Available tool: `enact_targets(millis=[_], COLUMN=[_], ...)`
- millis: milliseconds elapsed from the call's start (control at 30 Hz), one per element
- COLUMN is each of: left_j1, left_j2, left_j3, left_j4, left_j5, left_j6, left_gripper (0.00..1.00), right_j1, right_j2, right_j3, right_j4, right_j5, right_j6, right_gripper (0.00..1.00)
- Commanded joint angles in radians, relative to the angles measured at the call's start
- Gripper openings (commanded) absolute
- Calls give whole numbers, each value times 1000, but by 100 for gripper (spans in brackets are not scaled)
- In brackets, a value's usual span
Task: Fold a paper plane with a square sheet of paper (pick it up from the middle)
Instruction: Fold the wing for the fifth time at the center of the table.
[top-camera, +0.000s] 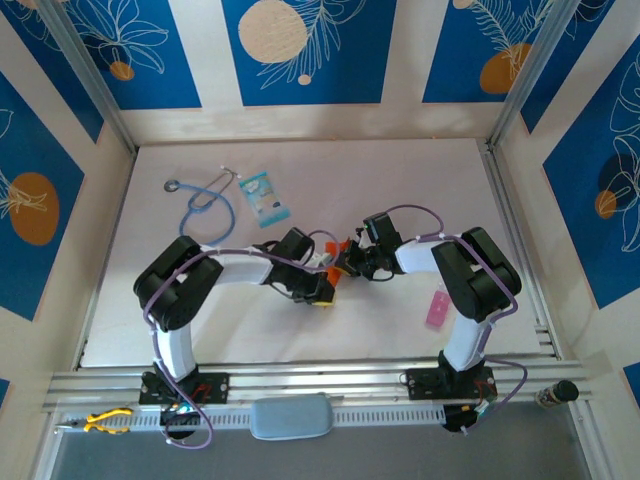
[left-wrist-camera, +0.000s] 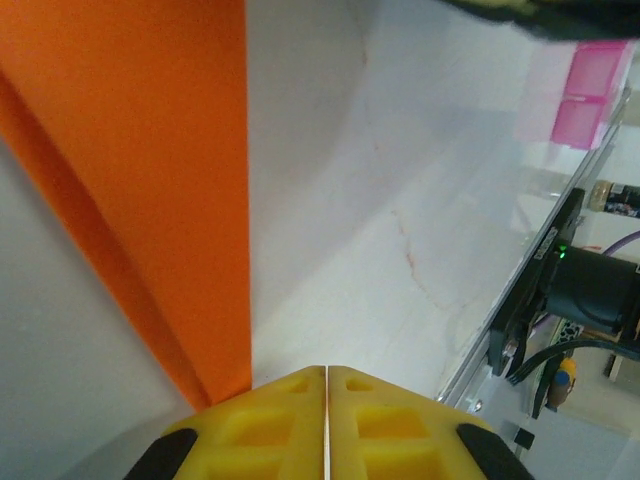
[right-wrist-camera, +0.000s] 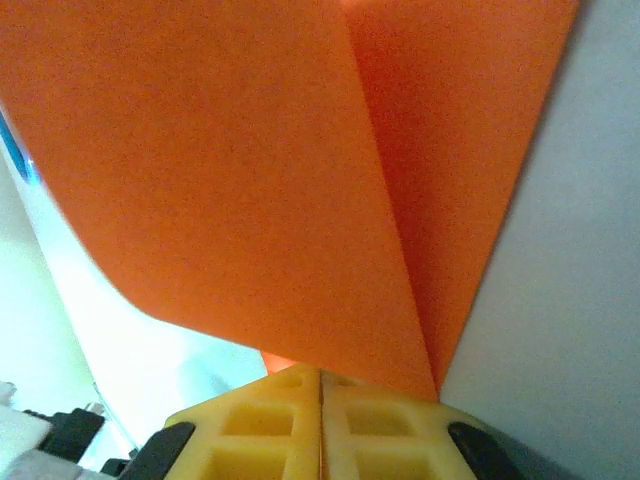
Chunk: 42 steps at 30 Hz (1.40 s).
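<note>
Orange paper (right-wrist-camera: 250, 170), creased close-up, seemingly pinched overhead

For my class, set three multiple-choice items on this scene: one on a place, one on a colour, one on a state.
1. Where on the table does the stethoscope lie?
A) far left
B) near right
C) centre

2. What colour is the folded paper?
A) pink
B) blue
C) orange

3. How do the right gripper's jaws stand?
A) wide open
B) shut
C) half open

Answers:
1 A: it lies at the far left, beside the light-blue packet.
2 C: both wrist views show it bright orange.
3 B: the yellow fingers meet along a thin line.
</note>
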Motion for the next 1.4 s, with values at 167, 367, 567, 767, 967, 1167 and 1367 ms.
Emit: enact_targets(millis=[167,367,567,767,967,1167,1367], left_j1=[-10,-10,-3,12,20,19,19], left_j2=[-31,-122,-184,-64,31,80,98], left_j3=[-97,-112,-65,59,169,195,156], left_j4=[-99,-81,-8,29,-33,-95,-106], left_j5=[-9,-25,-70,-80,-159,-228,-262], left_j6=[74,76,44,9,15,57,80], left_gripper=[9,8,8,9,9,8,6], right_j1=[7,9,9,9,10,10,11], right_j2=[39,38,38,47,45,42,40], right_j3=[-15,-15,-14,-9,-7,-5,-8], right_j4=[-103,-103,-105,-98,-97,-99,-93], right_j5=[57,58,56,49,48,44,42], right_j6=[-10,-8,-8,-6,-8,-9,-7], right_gripper=[8,8,8,8,8,8,8])
